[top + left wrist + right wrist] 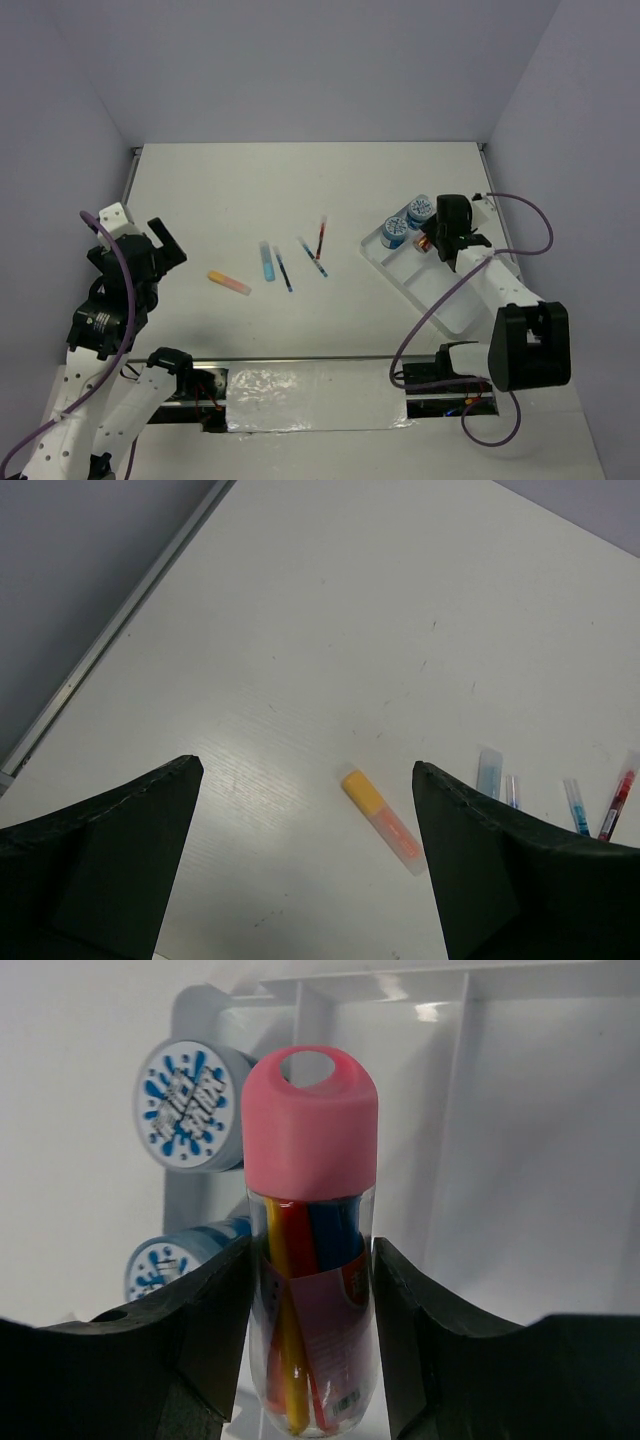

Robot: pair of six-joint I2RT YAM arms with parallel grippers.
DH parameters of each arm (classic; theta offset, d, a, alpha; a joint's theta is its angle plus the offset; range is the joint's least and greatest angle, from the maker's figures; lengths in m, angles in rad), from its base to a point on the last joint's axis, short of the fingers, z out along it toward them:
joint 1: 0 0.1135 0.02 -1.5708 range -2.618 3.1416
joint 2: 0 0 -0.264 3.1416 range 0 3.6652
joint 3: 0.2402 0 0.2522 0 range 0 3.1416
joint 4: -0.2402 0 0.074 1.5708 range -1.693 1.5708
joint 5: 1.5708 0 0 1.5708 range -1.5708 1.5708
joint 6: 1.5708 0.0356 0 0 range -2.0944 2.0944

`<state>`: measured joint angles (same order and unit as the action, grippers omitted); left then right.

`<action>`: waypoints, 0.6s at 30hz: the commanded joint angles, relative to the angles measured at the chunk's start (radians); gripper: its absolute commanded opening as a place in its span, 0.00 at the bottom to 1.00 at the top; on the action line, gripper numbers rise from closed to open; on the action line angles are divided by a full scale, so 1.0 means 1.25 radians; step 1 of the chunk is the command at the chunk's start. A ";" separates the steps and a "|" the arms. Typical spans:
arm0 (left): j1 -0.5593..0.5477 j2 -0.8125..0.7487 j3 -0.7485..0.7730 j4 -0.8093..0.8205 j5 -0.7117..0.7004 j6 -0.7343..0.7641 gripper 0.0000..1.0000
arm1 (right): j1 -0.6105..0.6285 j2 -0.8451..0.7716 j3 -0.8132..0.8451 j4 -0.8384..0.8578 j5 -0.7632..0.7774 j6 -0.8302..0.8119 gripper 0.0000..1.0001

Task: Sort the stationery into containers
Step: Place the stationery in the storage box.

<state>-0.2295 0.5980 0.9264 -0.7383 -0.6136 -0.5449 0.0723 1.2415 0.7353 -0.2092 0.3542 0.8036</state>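
Observation:
My right gripper is shut on a clear tube of coloured pencils with a pink cap, and holds it over the far end of the white tray. Two blue-white patterned tubs sit in the tray's far compartment, just left of the tube in the right wrist view. My left gripper is open and empty above the table's left side. The yellow-orange stick lies to its right and shows between the fingers in the left wrist view. The light-blue stick, two thin blue pens and a red pen lie mid-table.
The tray's long dividers run away from the held tube. The table's raised back-left edge runs beside the left gripper. Purple cables loop off both arms.

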 commanded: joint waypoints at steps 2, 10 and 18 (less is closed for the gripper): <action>-0.002 0.004 -0.004 0.036 0.010 0.026 0.99 | -0.016 0.045 0.034 0.053 -0.001 0.038 0.22; -0.002 0.009 -0.004 0.038 0.016 0.027 0.99 | -0.021 0.010 0.006 0.064 -0.024 0.037 1.00; -0.001 0.019 -0.002 0.041 0.018 0.027 0.99 | 0.228 -0.091 0.052 0.179 -0.052 -0.214 0.87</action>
<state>-0.2295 0.6121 0.9264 -0.7311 -0.5957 -0.5255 0.1818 1.1450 0.7296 -0.0978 0.3084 0.7372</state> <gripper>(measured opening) 0.994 0.882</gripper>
